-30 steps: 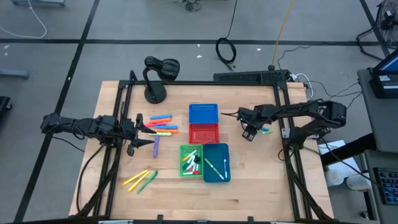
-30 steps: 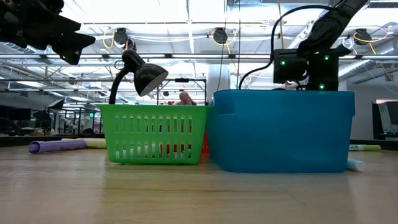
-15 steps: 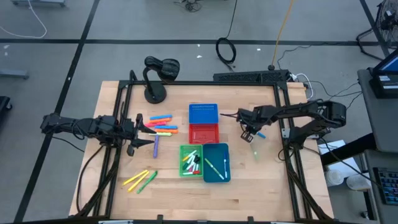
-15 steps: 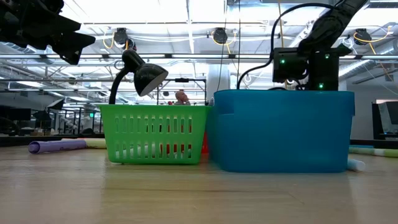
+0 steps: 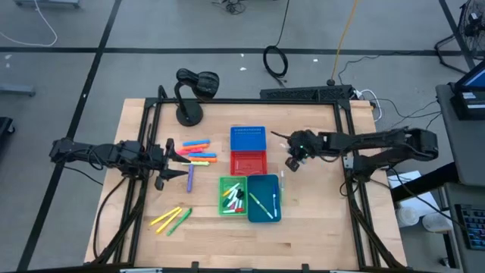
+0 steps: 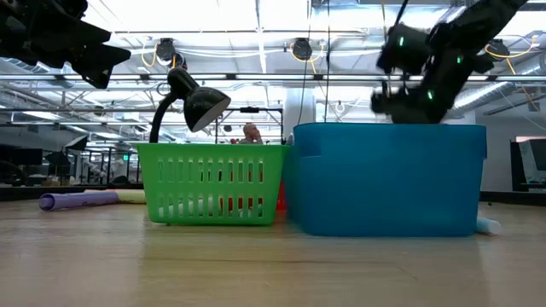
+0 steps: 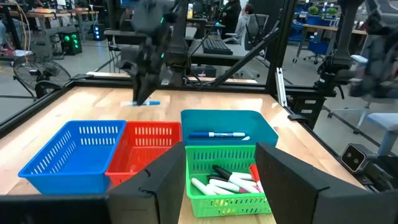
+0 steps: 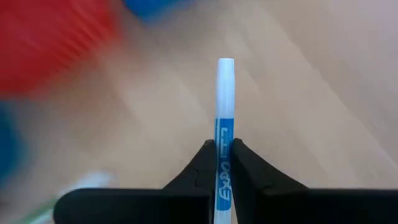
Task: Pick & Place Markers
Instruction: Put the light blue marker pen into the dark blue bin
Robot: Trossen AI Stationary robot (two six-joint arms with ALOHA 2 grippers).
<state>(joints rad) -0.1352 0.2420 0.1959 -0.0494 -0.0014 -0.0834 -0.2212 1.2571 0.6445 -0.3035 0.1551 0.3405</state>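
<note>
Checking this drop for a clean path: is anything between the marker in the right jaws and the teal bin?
Nothing visible. The right gripper, shut on the white-and-blue marker, is above bare table just beyond the teal bin, beside the red bin.

Blue band of white marker (image 8: 224,143) with sideways lettering reading roughly "EXPO", nothing else readable

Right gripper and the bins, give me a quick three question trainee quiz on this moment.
1. True or false: the right gripper is shut on a blue-and-white marker.
2. Which bin touches the green bin? A) teal bin B) blue bin
3. Fill in: the left gripper hangs open beside the loose ____ markers.

Key: 1 true; 2 A; 3 orange, pink and yellow.
</note>
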